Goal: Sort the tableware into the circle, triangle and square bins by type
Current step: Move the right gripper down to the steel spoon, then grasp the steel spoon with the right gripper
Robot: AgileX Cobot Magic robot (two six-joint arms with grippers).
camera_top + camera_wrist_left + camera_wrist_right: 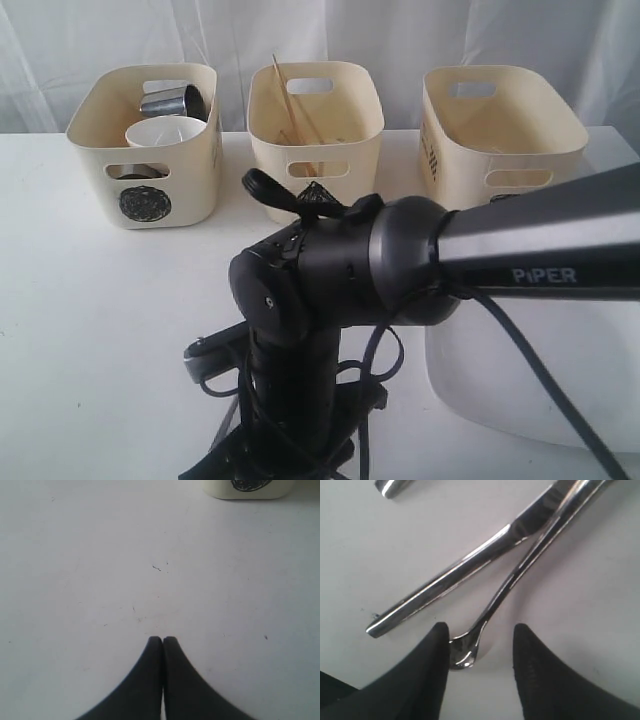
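In the right wrist view my right gripper (pixel 481 640) stands open over two crossed pieces of steel cutlery. The rounded handle end of one piece (pixel 466 652) lies between the fingers, against one fingertip (pixel 440 630). The other handle (pixel 445 582) lies just beyond the jaws. A third steel piece (pixel 394 486) shows at the frame's edge. My left gripper (pixel 162 640) is shut and empty over bare table, short of the circle bin (pixel 248 487). The circle bin (pixel 145 203) holds a steel mug (pixel 172 100) and a white bowl (pixel 160 132). Chopsticks (pixel 290 100) stand in the middle bin (pixel 315 125).
The third bin (pixel 500 120) stands at the back right. The large white plate (pixel 530 370) lies at the front right, partly under my right arm (pixel 420 255). That arm and its cables hide the table's front middle.
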